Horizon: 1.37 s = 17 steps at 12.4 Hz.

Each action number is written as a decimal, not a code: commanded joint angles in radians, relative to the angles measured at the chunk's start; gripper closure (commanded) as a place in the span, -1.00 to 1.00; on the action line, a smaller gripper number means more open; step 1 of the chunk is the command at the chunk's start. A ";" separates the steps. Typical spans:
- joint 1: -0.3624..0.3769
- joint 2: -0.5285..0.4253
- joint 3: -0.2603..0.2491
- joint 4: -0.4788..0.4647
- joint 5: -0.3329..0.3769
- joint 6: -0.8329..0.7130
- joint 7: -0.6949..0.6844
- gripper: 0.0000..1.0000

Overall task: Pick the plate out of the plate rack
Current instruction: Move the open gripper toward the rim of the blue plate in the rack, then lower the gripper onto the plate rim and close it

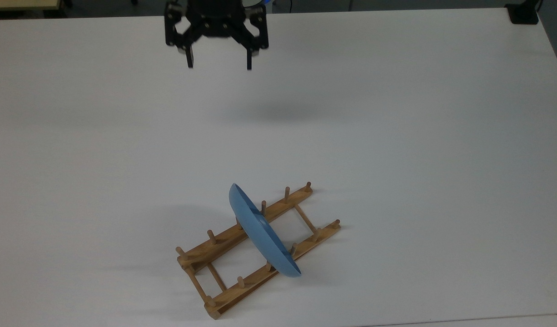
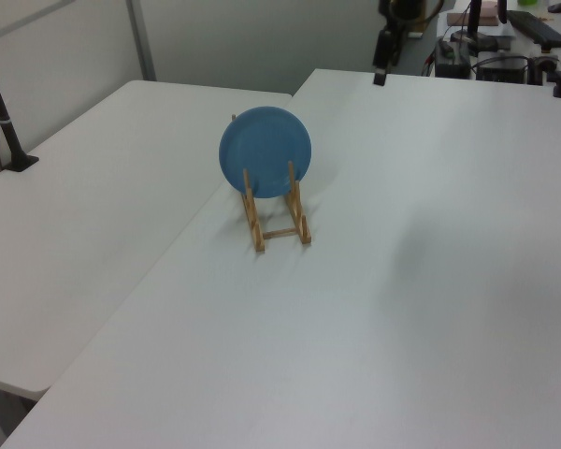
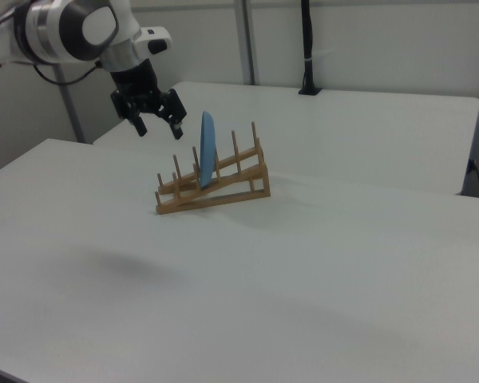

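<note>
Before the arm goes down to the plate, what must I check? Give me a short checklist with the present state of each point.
1. Gripper open: ok, fingers spread wide in the top view.
2. Gripper free of load: ok, nothing between the fingers.
3. Plate standing on edge in the plate rack, between pegs: ok.
4. Plate's top rim free to grasp: ok, nothing touches it.
5. Gripper above the plate: not ok, it hangs apart, toward the table's far edge.
6. Finger gap lined up across the rim: cannot tell.

Lab or office workroom, plain white tables (image 2: 430,281), grey partition walls (image 3: 367,40), cluttered desk (image 2: 514,28)
</note>
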State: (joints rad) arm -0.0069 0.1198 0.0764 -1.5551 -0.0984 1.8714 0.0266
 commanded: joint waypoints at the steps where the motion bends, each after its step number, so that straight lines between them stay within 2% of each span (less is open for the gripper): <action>1: 0.062 0.093 -0.006 0.029 -0.145 0.197 0.076 -0.87; 3: 0.096 0.144 -0.006 0.029 -0.318 0.293 0.210 -0.77; 5: 0.116 0.173 -0.006 0.029 -0.438 0.340 0.318 -0.61; 7: 0.133 0.207 -0.006 0.029 -0.553 0.380 0.422 -0.36; 8: 0.148 0.236 -0.006 0.038 -0.632 0.394 0.494 -0.06; 9: 0.153 0.271 -0.006 0.067 -0.685 0.396 0.566 -0.01; 12: 0.154 0.308 -0.006 0.092 -0.745 0.397 0.642 -0.01; 17: 0.166 0.351 -0.006 0.115 -0.787 0.399 0.694 -0.02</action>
State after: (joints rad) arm 0.1442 0.4451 0.0788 -1.4634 -0.8451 2.2569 0.6696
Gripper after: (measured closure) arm 0.489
